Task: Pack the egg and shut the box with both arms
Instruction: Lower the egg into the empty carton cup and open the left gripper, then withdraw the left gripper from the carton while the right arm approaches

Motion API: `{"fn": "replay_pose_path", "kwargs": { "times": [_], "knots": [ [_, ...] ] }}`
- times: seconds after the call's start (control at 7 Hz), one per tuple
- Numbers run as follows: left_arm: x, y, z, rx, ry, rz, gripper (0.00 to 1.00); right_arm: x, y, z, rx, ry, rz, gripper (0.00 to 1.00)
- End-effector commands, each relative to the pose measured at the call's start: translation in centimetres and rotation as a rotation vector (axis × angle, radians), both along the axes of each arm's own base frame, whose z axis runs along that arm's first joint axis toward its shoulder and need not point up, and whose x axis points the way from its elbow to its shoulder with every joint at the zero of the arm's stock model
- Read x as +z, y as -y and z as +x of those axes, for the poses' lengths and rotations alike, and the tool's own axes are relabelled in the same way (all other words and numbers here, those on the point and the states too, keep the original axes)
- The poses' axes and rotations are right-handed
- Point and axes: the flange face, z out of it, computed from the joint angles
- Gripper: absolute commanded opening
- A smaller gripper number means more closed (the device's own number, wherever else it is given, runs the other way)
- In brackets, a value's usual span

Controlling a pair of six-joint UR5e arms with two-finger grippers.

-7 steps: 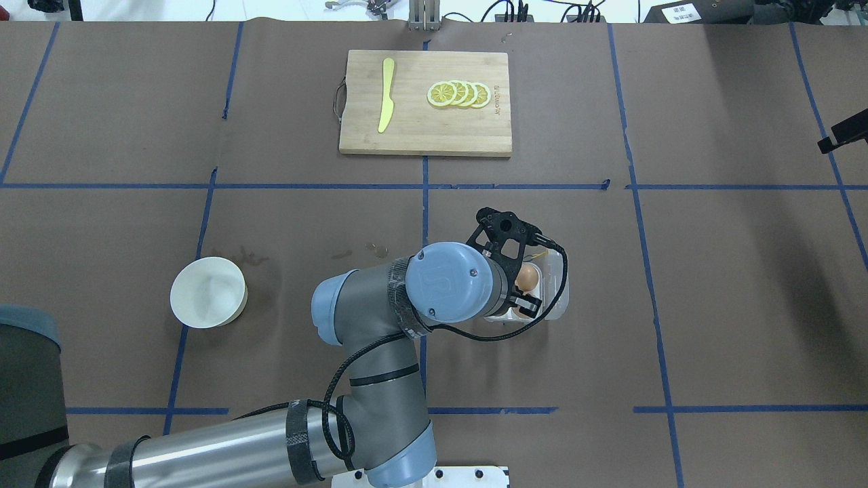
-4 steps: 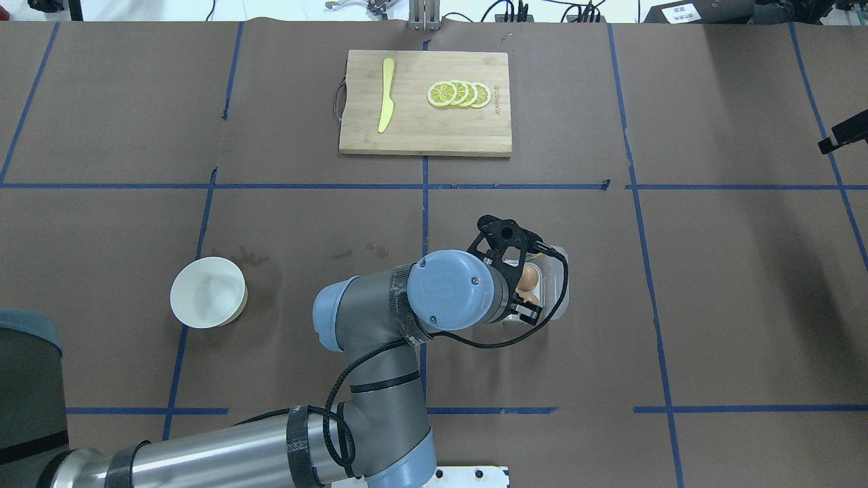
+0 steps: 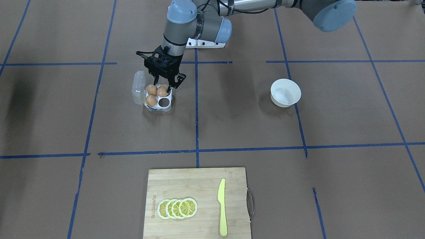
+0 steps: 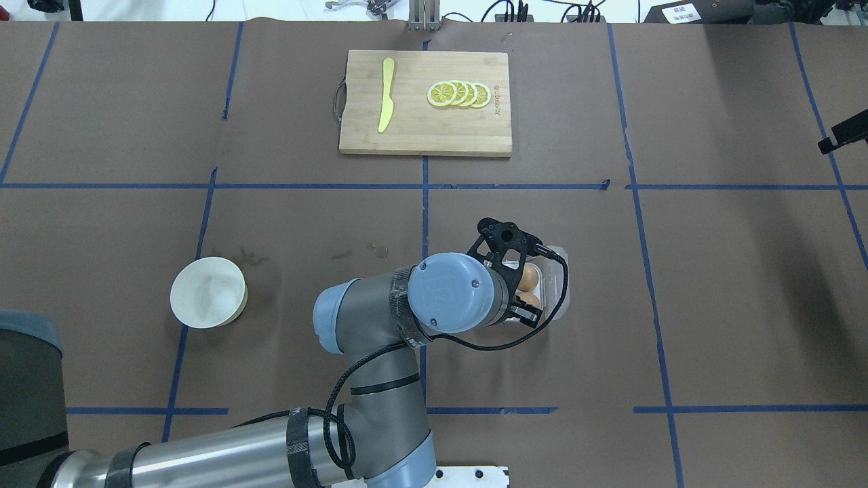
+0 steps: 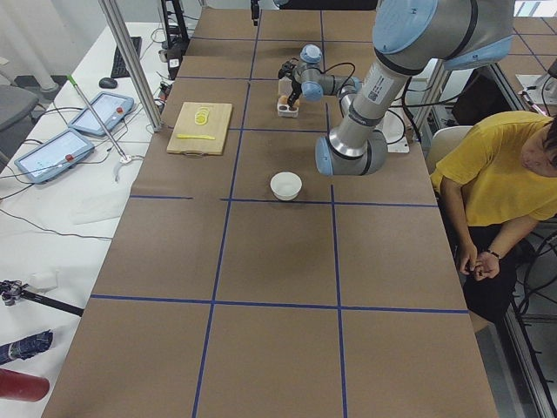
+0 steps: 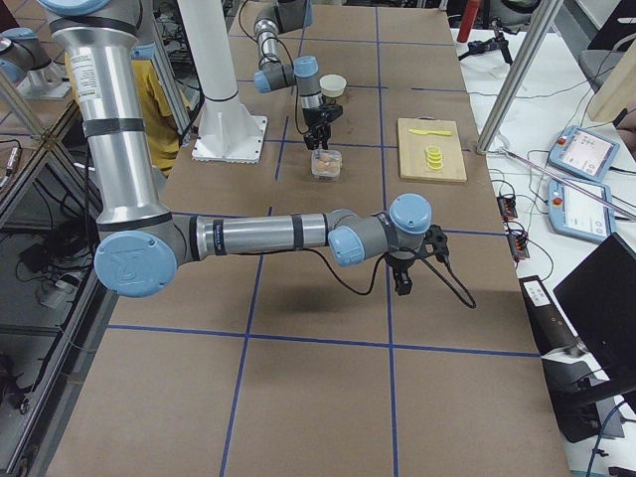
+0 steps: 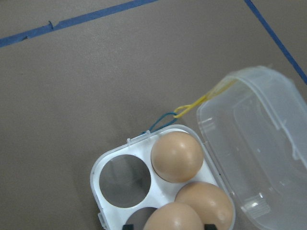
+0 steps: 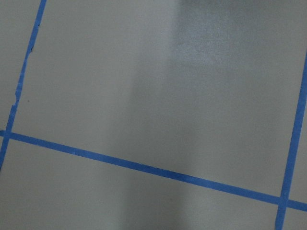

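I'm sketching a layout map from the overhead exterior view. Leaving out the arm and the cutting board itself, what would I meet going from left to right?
bowl → knife → lemon slices → egg box

**Brown-papered table in a bright lab**

From my feeds I see one long table (image 4: 746, 305) covered in brown paper, marked into big rectangles by blue tape lines (image 4: 305, 186). A wooden cutting board (image 4: 425, 102) lies near its far edge. A white bench runs along that edge, beside upright aluminium posts (image 5: 139, 83). Two tablets (image 5: 52, 150) rest on the bench, and a laptop (image 6: 601, 298) sits near them. The light is even, with soft shadows.
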Motion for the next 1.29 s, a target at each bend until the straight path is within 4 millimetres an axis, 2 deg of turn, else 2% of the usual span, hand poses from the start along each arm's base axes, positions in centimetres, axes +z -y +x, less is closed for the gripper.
{"fn": "replay_pose_path", "kwargs": {
  "times": [0.0,0.14,0.43,0.57,0.86,1.0,1.14],
  "knots": [
    [-0.1,0.1,-0.1,-0.007,-0.001,0.003,0.91,-0.2,0.0,-0.1,-0.004,0.01,0.001,1.0],
    [-0.5,0.7,-0.6,-0.014,-0.009,0.01,0.91,-0.3,-0.1,-0.1,-0.004,0.01,0.002,1.0],
    [-1.5,4.7,-4.2,-0.071,-0.031,0.012,0.9,-0.7,-0.1,0.0,0.001,0.013,0.004,1.0],
    [1.3,6.7,-7.5,-0.064,-0.024,-0.013,0.89,-0.8,-0.4,0.0,0.023,0.019,-0.024,1.0],
    [7.8,10.9,-17.7,-0.034,0.018,0.069,0.88,-3.5,-1.4,-1.4,0.061,0.069,-0.08,1.0],
    [10.5,13.5,-21.2,-0.029,0.052,0.083,0.88,-5.7,-2.8,-3.7,0.064,0.087,-0.107,1.0],
    [13.4,15.3,-23.9,-0.015,0.085,0.076,0.88,-8.5,-4.2,-6.8,0.068,0.105,-0.143,1.0]
  ]
}}
